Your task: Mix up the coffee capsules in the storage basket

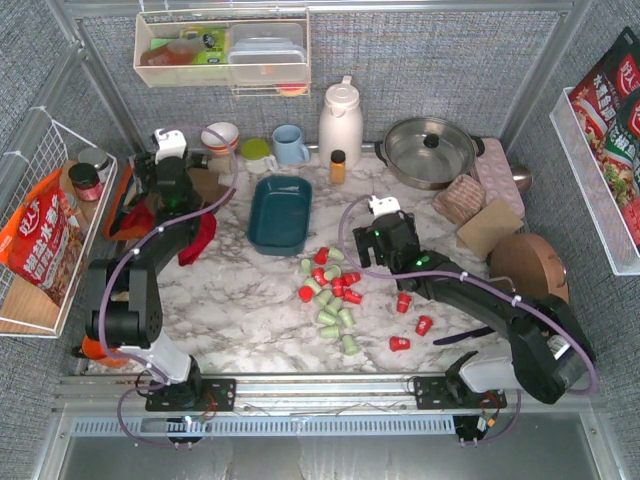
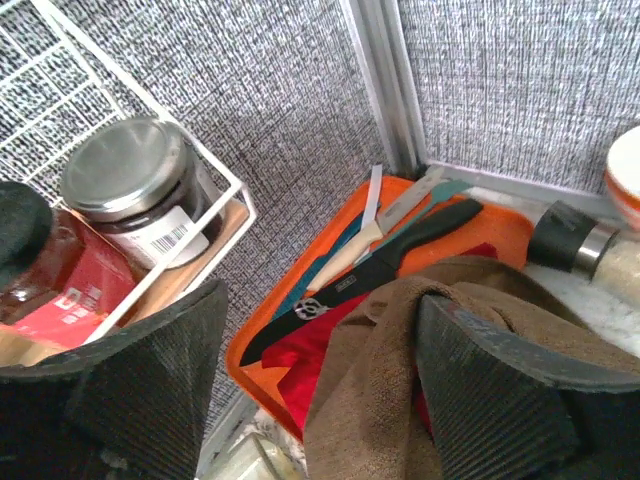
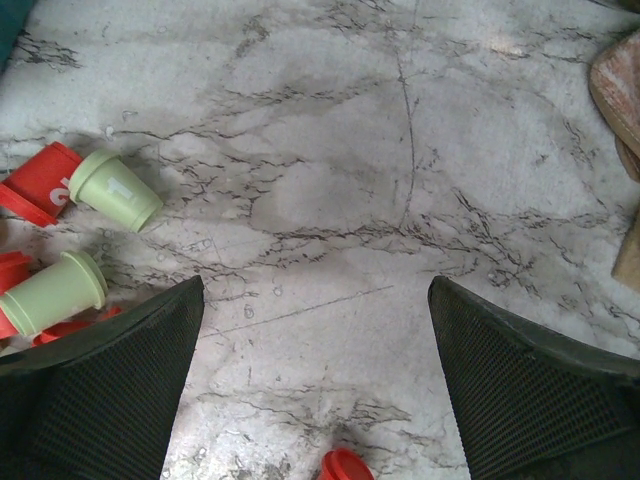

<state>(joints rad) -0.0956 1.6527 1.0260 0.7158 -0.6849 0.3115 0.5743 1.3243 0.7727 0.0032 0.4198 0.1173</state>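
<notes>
The storage basket (image 1: pixel 278 213), a dark teal bin, stands empty at mid-table. Red and pale green coffee capsules (image 1: pixel 330 290) lie scattered on the marble in front of it, with three red ones (image 1: pixel 400 343) further right. My right gripper (image 1: pixel 368 243) (image 3: pixel 315 290) hovers open over bare marble just right of the pile. Two green capsules (image 3: pixel 115 188) and some red ones (image 3: pixel 40 182) lie left of its fingers. My left gripper (image 1: pixel 160 190) (image 2: pixel 322 300) is open at the back left over an orange tray (image 2: pixel 255 350), and a brown cloth (image 2: pixel 380 390) lies against its right finger.
The tray holds knives (image 2: pixel 385 262) and a red cloth. A white wire rack (image 1: pixel 40 230) with a jar (image 2: pixel 135 185) hangs on the left wall. A blue mug (image 1: pixel 290 145), amber bottle (image 1: pixel 338 166), white jug (image 1: pixel 340 120) and lidded pot (image 1: pixel 430 150) line the back.
</notes>
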